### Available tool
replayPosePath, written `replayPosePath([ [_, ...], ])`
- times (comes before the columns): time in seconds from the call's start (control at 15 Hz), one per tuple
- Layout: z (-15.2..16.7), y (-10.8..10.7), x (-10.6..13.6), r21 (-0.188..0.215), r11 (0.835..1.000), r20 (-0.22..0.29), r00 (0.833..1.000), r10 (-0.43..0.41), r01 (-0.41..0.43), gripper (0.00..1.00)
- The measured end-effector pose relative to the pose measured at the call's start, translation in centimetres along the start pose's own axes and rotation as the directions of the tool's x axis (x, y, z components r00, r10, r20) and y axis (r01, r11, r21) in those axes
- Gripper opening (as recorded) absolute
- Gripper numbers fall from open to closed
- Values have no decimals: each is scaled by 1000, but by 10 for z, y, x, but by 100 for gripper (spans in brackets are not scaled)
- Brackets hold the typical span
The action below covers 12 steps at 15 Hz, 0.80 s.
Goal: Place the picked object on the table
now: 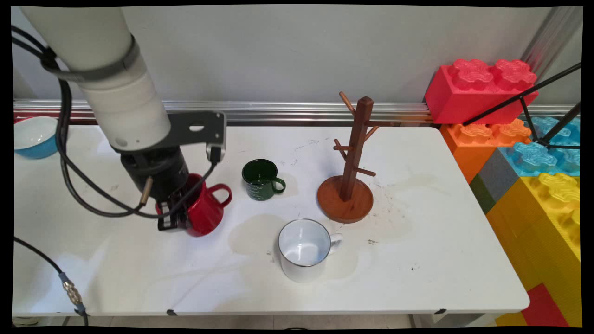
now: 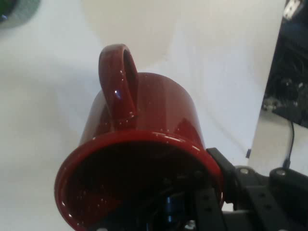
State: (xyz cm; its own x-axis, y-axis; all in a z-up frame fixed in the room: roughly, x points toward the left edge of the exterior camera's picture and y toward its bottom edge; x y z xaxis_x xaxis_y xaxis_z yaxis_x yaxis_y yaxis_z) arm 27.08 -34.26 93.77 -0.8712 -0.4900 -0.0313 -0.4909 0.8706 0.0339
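My gripper [image 1: 175, 214] is shut on the rim of a red mug [image 1: 207, 208] at the table's left middle. One finger is inside the mug and the other is against its outer wall. The mug is tilted, its handle pointing right toward a dark green mug [image 1: 261, 180]. In the hand view the red mug [image 2: 144, 139] fills the middle, mouth toward the camera and handle up, with my gripper [image 2: 208, 179] clamped on the rim at lower right. I cannot tell whether the mug's base touches the table.
A white mug [image 1: 304, 250] stands near the front centre. A wooden mug tree [image 1: 351, 162] with bare pegs stands right of the green mug. A blue bowl [image 1: 35, 137] sits at far left. Large red [image 1: 480, 90], orange, blue and yellow blocks line the table's right side.
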Motion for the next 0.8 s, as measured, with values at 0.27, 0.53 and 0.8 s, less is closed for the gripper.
replayPosePath([
  [0.27,25,0,8,-11,1000,45,999,26,-25,0],
  [0.53,45,-4,16,-13,999,74,997,36,-35,0],
  [0.8,65,-5,25,-18,999,95,995,40,-38,0],
])
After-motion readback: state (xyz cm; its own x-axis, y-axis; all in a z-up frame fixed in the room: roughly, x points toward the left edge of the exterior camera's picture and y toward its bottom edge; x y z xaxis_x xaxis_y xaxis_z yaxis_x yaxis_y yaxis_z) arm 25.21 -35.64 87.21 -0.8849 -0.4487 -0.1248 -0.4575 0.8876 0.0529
